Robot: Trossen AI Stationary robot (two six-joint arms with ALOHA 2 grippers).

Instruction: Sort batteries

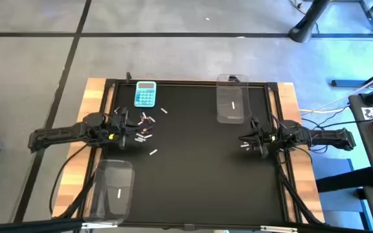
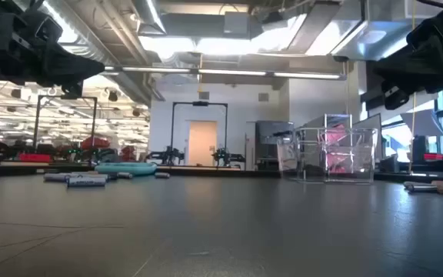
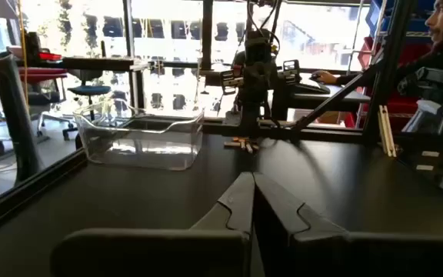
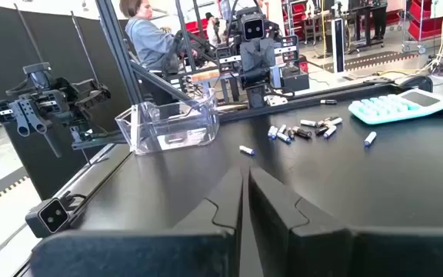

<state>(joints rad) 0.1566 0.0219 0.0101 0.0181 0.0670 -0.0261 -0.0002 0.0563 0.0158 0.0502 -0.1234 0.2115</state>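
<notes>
Black tabletop (image 1: 193,168) carries scattered batteries (image 1: 142,129) left of centre below the calculator (image 1: 145,94), their long axes pointing every way, while left gripper (image 1: 123,129) and right gripper (image 1: 247,141) hover closed, empty

i see a light-blue calculator (image 1: 145,94) at the mat's far edge, and two clear plastic bins (image 1: 232,100) (image 1: 113,188).

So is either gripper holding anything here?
No. The left gripper and right gripper are shut on nothing; the batteries lie on the table.
</notes>
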